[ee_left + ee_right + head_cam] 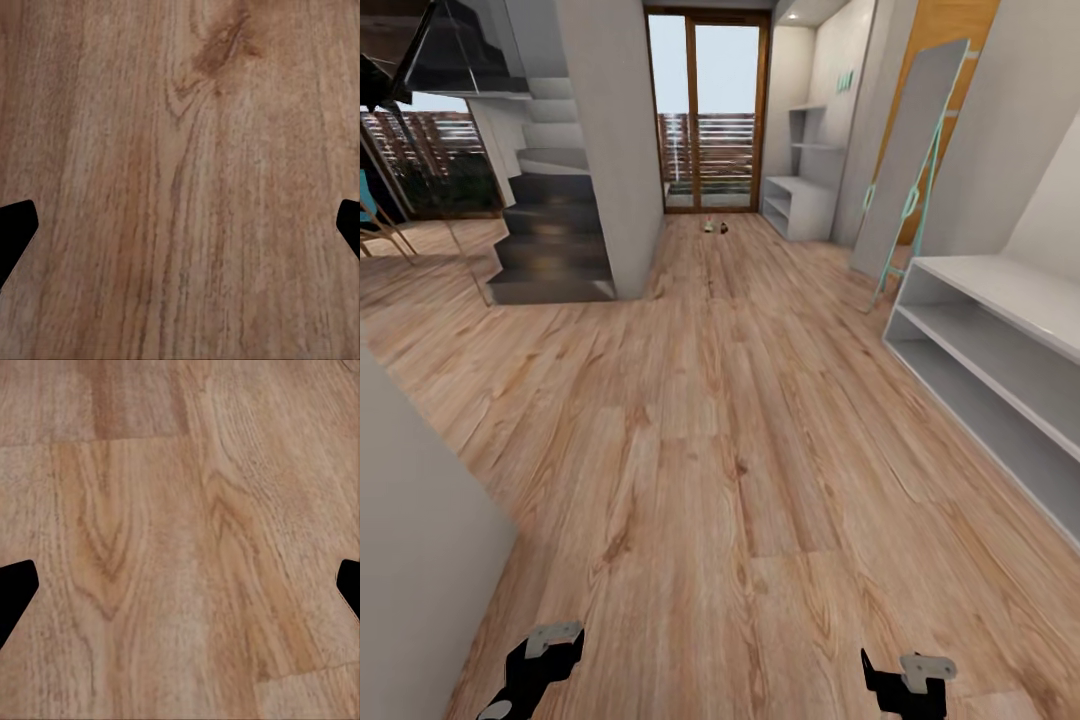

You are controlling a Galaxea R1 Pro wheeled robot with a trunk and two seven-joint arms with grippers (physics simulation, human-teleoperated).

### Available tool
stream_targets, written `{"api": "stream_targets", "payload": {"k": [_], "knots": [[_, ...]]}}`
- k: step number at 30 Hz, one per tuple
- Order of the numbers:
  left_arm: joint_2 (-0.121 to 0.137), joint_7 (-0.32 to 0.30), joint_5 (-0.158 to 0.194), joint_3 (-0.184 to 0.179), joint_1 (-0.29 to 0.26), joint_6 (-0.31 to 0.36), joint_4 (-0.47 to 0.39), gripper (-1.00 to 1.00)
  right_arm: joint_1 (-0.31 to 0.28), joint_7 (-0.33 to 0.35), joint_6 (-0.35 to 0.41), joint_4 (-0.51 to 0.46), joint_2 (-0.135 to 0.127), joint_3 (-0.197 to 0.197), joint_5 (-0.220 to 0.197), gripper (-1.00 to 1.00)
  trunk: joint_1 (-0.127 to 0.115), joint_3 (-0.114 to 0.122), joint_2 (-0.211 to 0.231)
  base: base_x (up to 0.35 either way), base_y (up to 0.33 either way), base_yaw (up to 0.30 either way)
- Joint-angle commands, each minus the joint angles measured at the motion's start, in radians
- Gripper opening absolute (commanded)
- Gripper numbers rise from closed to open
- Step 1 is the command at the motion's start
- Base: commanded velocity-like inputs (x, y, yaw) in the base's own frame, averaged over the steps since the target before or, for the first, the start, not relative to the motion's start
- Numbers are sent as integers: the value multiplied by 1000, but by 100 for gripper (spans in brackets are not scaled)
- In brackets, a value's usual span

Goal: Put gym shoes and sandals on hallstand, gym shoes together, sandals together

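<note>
Shoes [714,227], perhaps, far down corridor floor [720,450]

two small shoes [714,227] far down the corridor, two grey shelf units [1000,340], one leaning mirror [908,160].

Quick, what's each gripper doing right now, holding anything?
Left gripper: open, empty, above the light brown wood-plank floor.
Right gripper: open, empty.

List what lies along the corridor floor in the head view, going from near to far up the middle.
Left gripper and right gripper → bare corridor floor → foot of the dark staircase → small shoes, too small to identify → glass door.
</note>
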Motion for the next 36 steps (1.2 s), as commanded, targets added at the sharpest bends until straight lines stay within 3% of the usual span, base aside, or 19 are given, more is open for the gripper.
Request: {"api": "stream_targets", "payload": {"k": [1,36], "knots": [[0,-2,6,1,-1,-3,1,100,-1,2,-3,1,0,2,-8,100,0,-1,0,338,0,0],[0,-3,6,1,1,-3,1,100,0,2,-3,-2,0,2,-8,100,0,-1,0,338,0,0]]}}
